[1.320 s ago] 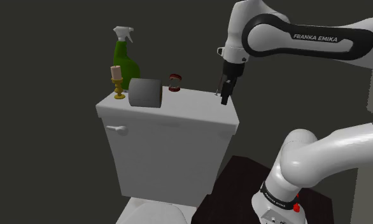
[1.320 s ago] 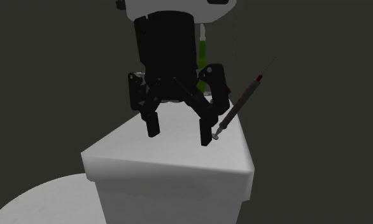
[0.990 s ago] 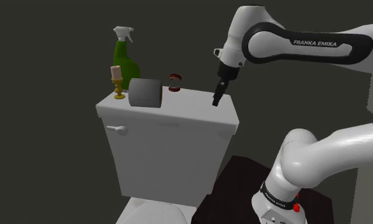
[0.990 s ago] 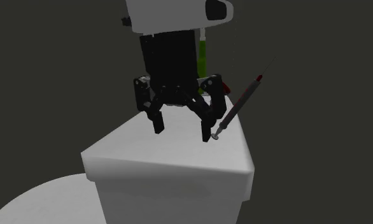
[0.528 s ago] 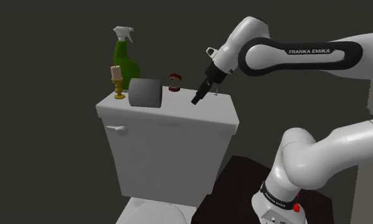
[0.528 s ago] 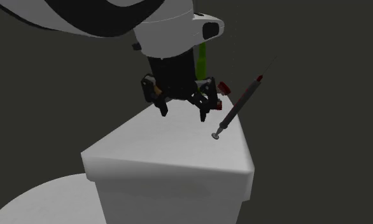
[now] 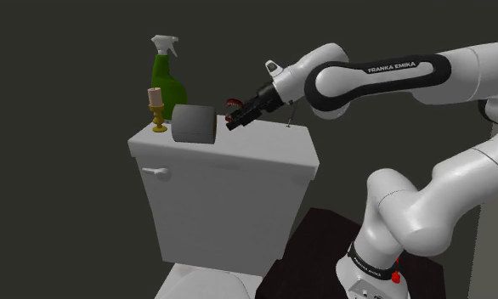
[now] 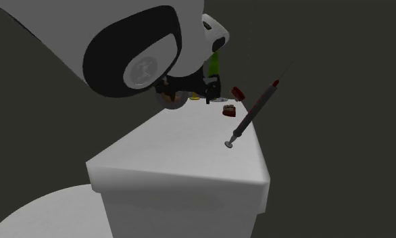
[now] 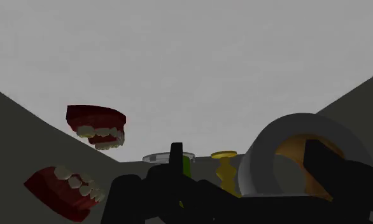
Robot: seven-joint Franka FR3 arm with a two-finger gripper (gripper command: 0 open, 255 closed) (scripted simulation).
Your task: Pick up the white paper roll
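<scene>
While the white arm (image 7: pixel 392 72) is reaching low across the toilet tank lid (image 7: pixel 239 151), its black gripper (image 7: pixel 236 121) is hovering just above that lid and pointing at the paper roll (image 7: pixel 194 124). The roll, drawn grey with an orange-brown core, is lying on its side on the lid, toward the lid's end at the shoulder view's left, with its open end facing the gripper. In the wrist view the two fingers (image 9: pixel 176 159) are standing apart and clasping nothing; one is showing in front of the roll's face, and whether it is touching the roll cannot be told. A golden candle holder (image 7: pixel 157 112) is standing on the lid at the corner beyond the roll, and a green spray bottle (image 7: pixel 167 81) is rising behind it at the lid's back edge. A set of red toy teeth (image 9: pixel 97 126) is gaping open near the lid's back edge, beside the gripper. A red-filled syringe (image 8: pixel 253 111) is leaning with its plunger end resting on the lid, toward the lid's other end.
</scene>
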